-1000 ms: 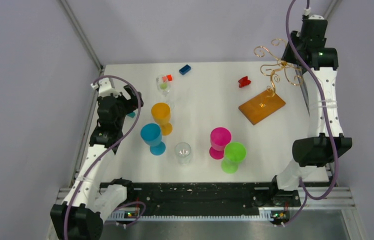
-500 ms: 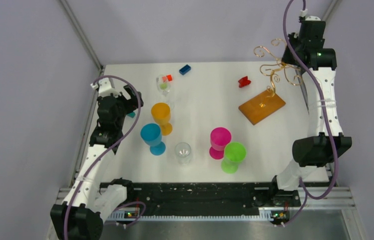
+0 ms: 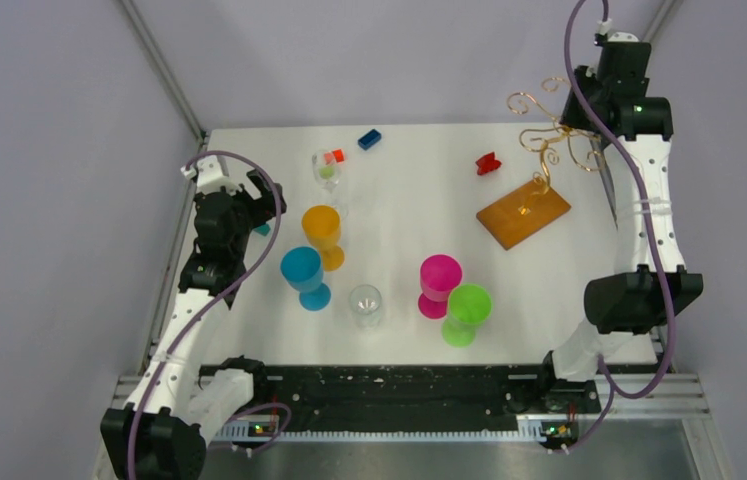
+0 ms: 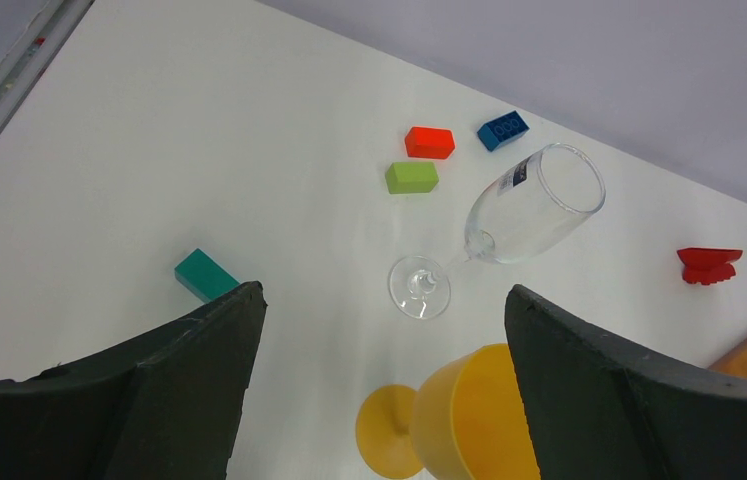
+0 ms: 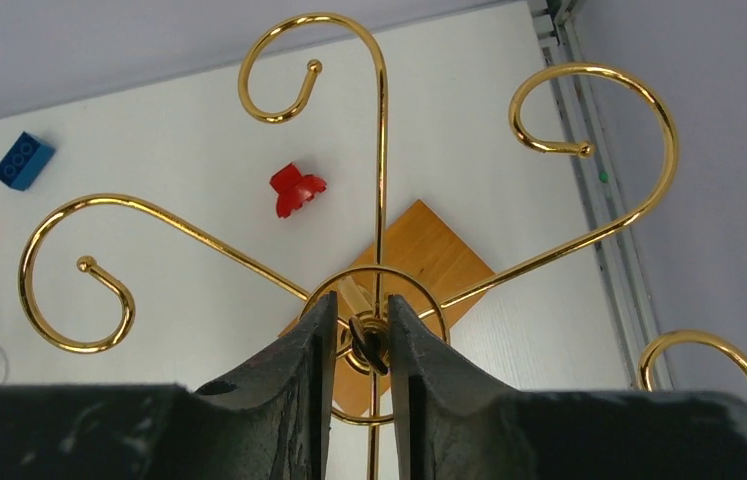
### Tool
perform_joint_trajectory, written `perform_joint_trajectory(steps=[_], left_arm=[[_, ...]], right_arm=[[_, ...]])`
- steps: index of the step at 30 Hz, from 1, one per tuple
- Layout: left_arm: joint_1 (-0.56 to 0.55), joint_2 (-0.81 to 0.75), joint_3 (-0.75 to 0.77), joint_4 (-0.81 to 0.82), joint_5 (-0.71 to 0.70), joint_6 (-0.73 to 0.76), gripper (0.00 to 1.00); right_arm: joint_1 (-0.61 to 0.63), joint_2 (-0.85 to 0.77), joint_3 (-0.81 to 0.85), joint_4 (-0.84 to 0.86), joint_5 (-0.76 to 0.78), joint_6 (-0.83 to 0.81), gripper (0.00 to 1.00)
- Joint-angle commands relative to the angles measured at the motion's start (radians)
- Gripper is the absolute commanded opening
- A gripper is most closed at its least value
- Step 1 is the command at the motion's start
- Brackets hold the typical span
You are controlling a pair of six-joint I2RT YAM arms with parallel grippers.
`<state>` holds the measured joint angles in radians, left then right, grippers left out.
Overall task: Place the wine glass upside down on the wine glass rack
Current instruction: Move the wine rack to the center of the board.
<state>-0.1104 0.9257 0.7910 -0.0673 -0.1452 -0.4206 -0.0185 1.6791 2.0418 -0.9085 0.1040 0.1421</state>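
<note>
The rack (image 5: 429, 250) stands at the far right of the table (image 3: 419, 190) with its wooden base flat on it, apart from all the glasses. The right gripper (image 5: 361, 318) is at its top. In the wrist view the two fingers stand close together, and the hub where the gold arms meet sits in the narrow gap between them. Whether the pads actually press on the hub cannot be told. The fingers' lower parts cover the stem, and from above the wrist body hides the fingertips altogether. One curl at lower right is partly hidden by the gripper.

The glass (image 4: 534, 205), clear and stemmed, stands upright on its foot at the far left of the table, well apart from the rack. The left gripper (image 4: 384, 293) hangs near it, jaws spread wide and holding nothing. One of its fingers covers part of a teal block (image 4: 204, 275). The orange goblet (image 4: 469, 415) just beside the glass is cut off at the bottom edge. A second clear glass (image 3: 365, 305) near the front shows only from above, and its shape is hard to make out.
</note>
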Motion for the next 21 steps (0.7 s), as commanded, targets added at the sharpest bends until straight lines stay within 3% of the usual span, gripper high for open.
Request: perform_joint_trajectory(steps=[1,7,17,21], left_arm=[[-0.002,0.002,0.03,0.052,0.013,-0.011,0.94],[-0.002,0.001,0.031,0.05,0.018,-0.013,0.94],[-0.002,-0.007,0.028,0.048,0.015,-0.015,0.94],[-0.002,-0.009,0.029,0.049,0.018,-0.015,0.94]], right_arm=[[-0.004,-0.032,-0.007,-0.022,-0.009,-0.013,0.27],[-0.004,-0.055,-0.02,-0.029,0.003,-0.017,0.3],[-0.003,-0.091,-0.043,-0.001,0.035,-0.028,0.1],[-0.004,-0.088,-0.043,0.011,0.032,-0.033,0.19]])
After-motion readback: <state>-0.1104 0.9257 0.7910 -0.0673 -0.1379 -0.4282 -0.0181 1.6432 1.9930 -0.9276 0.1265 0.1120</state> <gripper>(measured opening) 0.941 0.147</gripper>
